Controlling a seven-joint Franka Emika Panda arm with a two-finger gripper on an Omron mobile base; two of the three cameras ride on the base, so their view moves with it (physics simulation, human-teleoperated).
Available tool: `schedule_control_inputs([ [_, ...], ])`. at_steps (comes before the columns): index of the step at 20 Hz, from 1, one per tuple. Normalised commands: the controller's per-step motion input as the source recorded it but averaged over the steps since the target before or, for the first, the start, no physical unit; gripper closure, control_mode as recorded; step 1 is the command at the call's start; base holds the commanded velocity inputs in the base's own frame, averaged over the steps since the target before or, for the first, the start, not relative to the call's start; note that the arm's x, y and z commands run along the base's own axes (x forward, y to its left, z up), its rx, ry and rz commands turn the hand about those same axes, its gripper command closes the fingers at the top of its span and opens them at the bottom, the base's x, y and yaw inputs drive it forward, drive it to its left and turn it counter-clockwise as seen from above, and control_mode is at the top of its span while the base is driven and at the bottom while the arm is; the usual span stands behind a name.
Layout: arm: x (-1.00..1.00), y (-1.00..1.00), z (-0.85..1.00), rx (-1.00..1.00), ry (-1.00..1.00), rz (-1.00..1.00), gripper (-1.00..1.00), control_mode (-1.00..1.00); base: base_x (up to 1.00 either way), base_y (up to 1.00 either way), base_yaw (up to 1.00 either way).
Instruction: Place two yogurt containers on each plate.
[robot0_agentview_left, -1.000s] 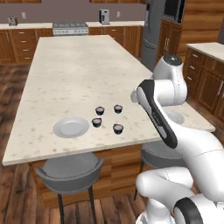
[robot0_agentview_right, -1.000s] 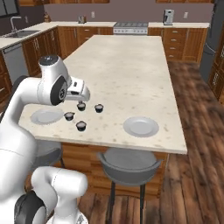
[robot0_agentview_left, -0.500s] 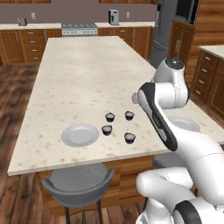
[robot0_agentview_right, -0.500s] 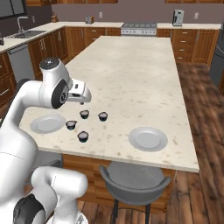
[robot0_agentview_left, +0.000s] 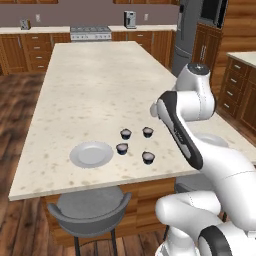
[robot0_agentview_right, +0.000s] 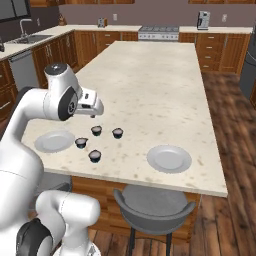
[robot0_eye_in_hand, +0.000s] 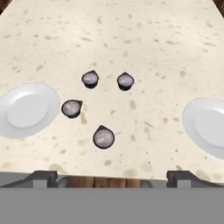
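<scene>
Four yogurt containers (robot0_eye_in_hand: 104, 137) sit loose on the island counter (robot0_agentview_left: 100, 85) between the two plates (robot0_eye_in_hand: 27, 109) — none on a plate, all apart from each other. Gripper (robot0_agentview_right: 93, 108) hangs above them near the counter's front edge, fingers (robot0_eye_in_hand: 43, 176) spread wide, holding nothing. Two grey stools (robot0_agentview_right: 152, 207) stand below the front edge.

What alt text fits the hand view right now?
Four yogurt cups sit loosely clustered on a speckled counter between two bare plates, the left plate and the right plate, none on either.
</scene>
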Motion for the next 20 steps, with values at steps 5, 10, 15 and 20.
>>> schedule_control_inputs([
  [5,0.01,0.04,-0.69,-0.01,0.3,0.01,-1.0,-1.0,0.0,0.0,0.0],
  [10,0.0,0.01,-0.79,0.0,0.21,0.07,-1.0,-1.0,0.0,0.0,0.0],
  [15,0.0,0.13,-0.57,0.0,0.0,0.06,-1.0,-1.0,0.0,0.0,0.0],
  [20,0.06,0.12,-0.57,-0.02,0.0,0.01,-1.0,-1.0,0.0,0.0,0.0],
])
